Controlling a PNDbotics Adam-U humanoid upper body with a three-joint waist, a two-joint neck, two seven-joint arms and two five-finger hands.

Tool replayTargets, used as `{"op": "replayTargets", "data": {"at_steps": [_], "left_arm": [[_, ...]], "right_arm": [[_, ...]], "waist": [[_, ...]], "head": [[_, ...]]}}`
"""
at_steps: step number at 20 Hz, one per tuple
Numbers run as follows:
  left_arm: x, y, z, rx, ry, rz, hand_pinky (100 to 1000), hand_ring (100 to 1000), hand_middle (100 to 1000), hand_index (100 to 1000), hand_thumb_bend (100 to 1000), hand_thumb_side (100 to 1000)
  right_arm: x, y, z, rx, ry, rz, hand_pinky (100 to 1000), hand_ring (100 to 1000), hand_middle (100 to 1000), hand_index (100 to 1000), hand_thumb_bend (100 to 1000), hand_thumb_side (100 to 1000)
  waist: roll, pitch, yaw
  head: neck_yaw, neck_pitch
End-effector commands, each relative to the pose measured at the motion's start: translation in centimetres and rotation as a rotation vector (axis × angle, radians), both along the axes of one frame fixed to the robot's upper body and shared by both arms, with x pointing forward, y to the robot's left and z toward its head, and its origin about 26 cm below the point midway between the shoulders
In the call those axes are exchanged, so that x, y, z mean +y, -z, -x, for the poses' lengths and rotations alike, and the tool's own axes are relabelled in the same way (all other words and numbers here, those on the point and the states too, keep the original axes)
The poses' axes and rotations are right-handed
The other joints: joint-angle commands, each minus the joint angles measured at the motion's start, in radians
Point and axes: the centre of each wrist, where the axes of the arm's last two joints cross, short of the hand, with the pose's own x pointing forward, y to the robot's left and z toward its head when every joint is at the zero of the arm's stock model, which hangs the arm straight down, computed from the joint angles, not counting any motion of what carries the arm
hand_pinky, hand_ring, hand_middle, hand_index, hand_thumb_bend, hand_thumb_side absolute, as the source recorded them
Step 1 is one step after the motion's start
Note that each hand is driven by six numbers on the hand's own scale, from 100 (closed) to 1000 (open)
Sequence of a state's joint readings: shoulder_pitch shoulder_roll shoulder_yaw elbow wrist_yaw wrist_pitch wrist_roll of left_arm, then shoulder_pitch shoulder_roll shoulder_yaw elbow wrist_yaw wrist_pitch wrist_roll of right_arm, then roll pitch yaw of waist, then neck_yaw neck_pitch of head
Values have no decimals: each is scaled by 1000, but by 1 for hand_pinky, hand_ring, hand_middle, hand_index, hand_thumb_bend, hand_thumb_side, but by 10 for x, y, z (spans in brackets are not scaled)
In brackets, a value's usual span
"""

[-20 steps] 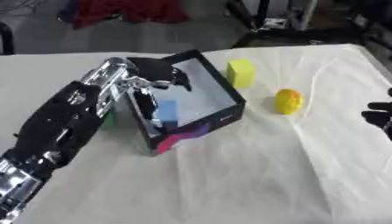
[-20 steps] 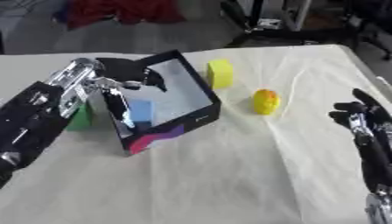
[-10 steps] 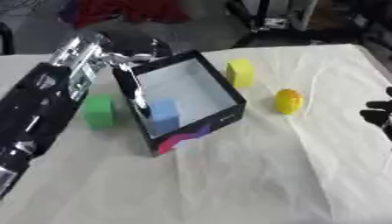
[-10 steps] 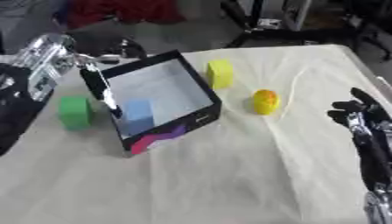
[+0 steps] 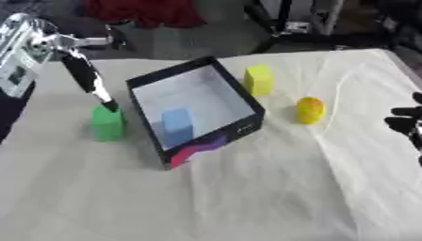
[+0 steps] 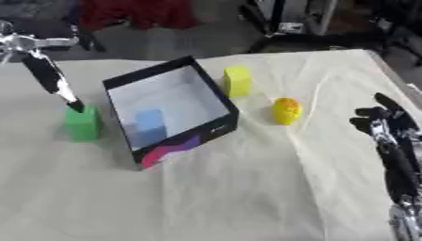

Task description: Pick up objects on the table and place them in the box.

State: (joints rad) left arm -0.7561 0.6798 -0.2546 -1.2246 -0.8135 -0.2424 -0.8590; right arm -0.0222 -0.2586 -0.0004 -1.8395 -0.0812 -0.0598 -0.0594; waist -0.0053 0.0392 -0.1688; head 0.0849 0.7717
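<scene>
3 objects lie outside the box (image 5: 247, 123) on the table (image 5: 247, 202) in my left eye view: a green block (image 5: 108, 123) just beside its left wall, a yellow block (image 5: 259, 80) near its far right corner, and a yellow-orange rounded object (image 5: 310, 110) to its right. 1 blue block (image 5: 176, 123) sits inside. My left hand (image 5: 86, 77) is above the green block, fingers straight and apart, holding nothing, 1 fingertip pointing down at the block's top. I cannot tell whether it touches. I judge the step in hand to be picking up the green block. To do it well, I should lower the hand until fingers and thumb straddle the block's sides, close on it, lift it clear of the box wall, then carry it over the opening.

In my right eye view, my right hand (image 6: 385, 123) rests at the right edge, fingers straight and relaxed, holding nothing, well apart from every object.
</scene>
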Motion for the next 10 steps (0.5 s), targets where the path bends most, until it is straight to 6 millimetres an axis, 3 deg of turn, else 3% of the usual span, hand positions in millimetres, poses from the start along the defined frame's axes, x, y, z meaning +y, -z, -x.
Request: {"op": "replayTargets", "data": {"at_steps": [1, 10], "left_arm": [[18, 5, -1, 64, -65, -58, 870, 812, 821, 920, 894, 447], [36, 35, -2, 157, -119, -51, 858, 803, 812, 914, 893, 424]], "right_arm": [[-5, -8, -1, -24, 4, 19, 805, 706, 666, 917, 100, 666], [-4, -8, -2, -25, 2, 20, 805, 706, 666, 917, 100, 664]], "waist": [[12, -21, -2], [11, -20, 0]], "head": [[-5, -2], [-8, -2]]}}
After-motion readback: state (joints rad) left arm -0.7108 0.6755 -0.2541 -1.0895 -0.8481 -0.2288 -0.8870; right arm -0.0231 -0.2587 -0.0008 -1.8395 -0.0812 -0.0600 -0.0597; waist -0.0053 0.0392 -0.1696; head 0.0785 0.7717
